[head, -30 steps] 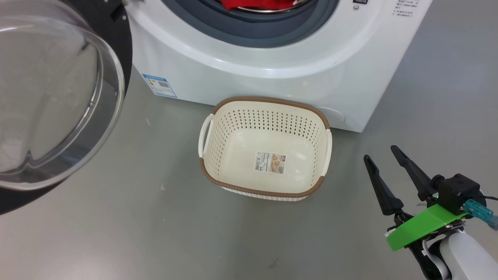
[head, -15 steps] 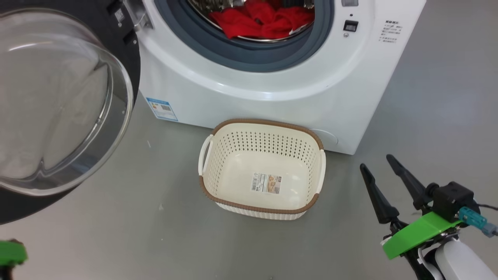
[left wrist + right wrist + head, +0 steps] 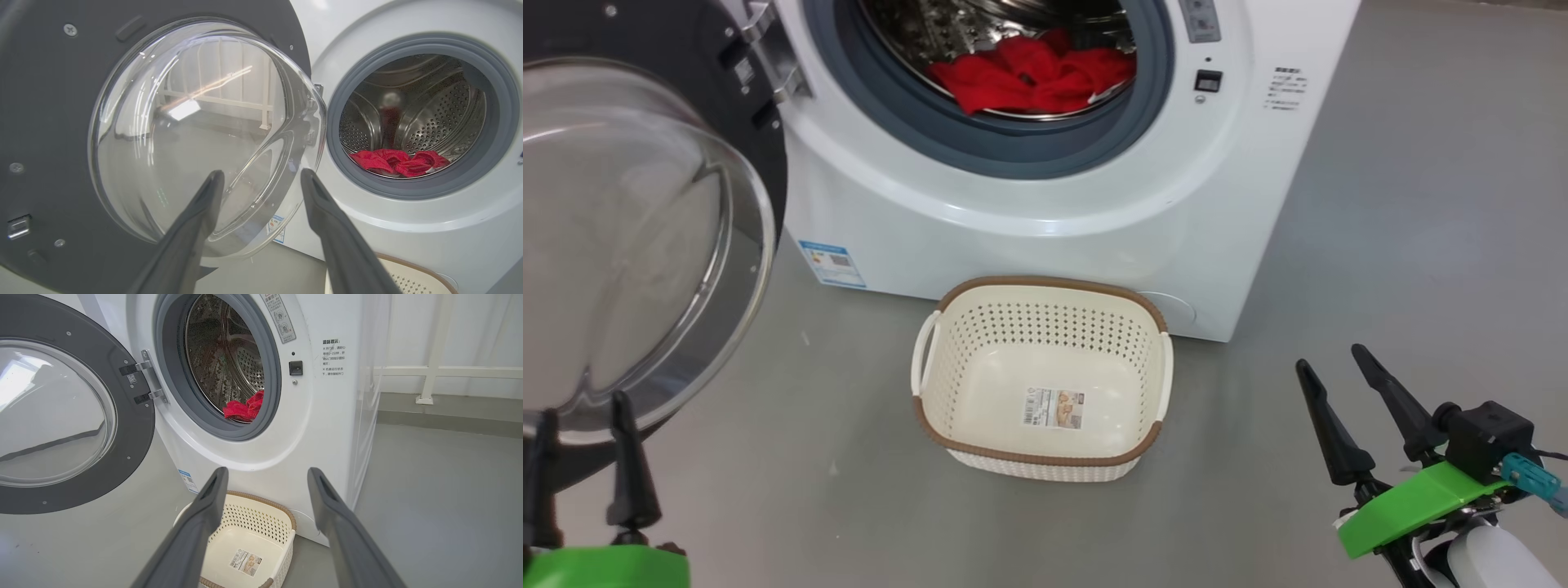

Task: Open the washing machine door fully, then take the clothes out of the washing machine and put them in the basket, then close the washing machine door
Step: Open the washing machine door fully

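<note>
The washing machine door (image 3: 637,245) stands swung wide open at the left, its glass dome facing me. In the white washing machine (image 3: 1029,220) the red clothes (image 3: 1029,77) lie at the front of the steel drum. The cream basket (image 3: 1045,286) sits empty on the floor just before the washer. My left gripper (image 3: 584,404) is open at the lower left, in front of the door's lower edge and holding nothing. It faces the door glass (image 3: 163,122) in the left wrist view. My right gripper (image 3: 1331,357) is open to the right of the basket.
A grey floor (image 3: 1405,245) stretches to the washer's right and in front of the basket. In the right wrist view a white rail (image 3: 449,371) runs along the wall behind the washer. A blue label (image 3: 832,263) marks the washer's lower left corner.
The head camera has tilted up, so more of the drum and clothes shows. My left gripper has come into view at the lower left, fingers apart. The right gripper stays open.
</note>
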Tool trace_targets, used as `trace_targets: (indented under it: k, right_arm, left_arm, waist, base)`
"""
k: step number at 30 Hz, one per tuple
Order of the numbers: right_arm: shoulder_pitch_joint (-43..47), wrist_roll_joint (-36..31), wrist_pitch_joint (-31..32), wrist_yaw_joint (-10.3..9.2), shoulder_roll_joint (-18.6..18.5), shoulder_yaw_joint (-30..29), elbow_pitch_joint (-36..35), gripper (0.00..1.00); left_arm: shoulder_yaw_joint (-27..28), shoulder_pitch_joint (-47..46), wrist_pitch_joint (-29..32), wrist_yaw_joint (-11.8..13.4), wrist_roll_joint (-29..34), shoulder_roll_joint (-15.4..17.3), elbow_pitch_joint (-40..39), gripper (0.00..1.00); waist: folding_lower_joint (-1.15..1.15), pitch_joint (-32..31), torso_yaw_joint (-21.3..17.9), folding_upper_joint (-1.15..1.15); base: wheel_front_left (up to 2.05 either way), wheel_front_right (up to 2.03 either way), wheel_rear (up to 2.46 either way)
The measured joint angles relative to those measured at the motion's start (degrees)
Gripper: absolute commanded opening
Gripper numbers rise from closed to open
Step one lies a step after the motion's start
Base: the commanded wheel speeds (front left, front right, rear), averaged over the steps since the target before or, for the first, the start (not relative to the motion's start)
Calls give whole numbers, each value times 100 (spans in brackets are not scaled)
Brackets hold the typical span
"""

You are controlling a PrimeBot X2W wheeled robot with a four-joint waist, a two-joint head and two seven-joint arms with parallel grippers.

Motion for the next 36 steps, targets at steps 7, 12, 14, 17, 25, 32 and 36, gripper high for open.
trace_targets:
  k: [7, 12, 14, 17, 25, 32, 36]
  right_arm:
    - [99, 0, 0, -1, 59, -136, -25, 100]
    - [105, 0, 0, 0, 118, -236, -49, 100]
    - [111, 0, 0, -1, 122, -270, -51, 100]
    - [124, 0, 0, -1, 142, -296, -54, 100]
    - [241, 0, 0, -1, 162, -450, -88, 100]
    - [242, 0, 0, -1, 175, -503, -113, 100]
    - [257, 0, 0, -1, 182, -575, -131, 100]
  left_arm:
    - [-532, 257, 0, 1, -80, 21, -218, 100]
    - [-854, 282, 0, 0, -125, 15, -321, 100]
    - [-998, 298, 0, 1, -126, 25, -341, 100]
    - [-1184, 383, 0, 0, -143, 16, -385, 100]
    - [-1494, 398, 0, 1, -281, 20, -424, 100]
    - [-1595, 519, 0, 1, -319, 8, -495, 100]
    - [-1648, 521, 0, 1, -324, 9, -497, 100]
  waist:
    - [0, -34, -291, 0]
    - [0, -42, -547, 0]
    - [0, -47, -654, 0]
    - [0, -58, -815, 0]
    - [0, -75, -1237, 0]
    - [0, -96, -1558, 0]
    - [0, -121, -1669, 0]
  base:
    - [0, 0, 0]
    - [0, 0, 0]
    - [0, 0, 0]
    - [0, 0, 0]
    - [0, 0, 0]
    - [0, 0, 0]
    - [0, 0, 0]
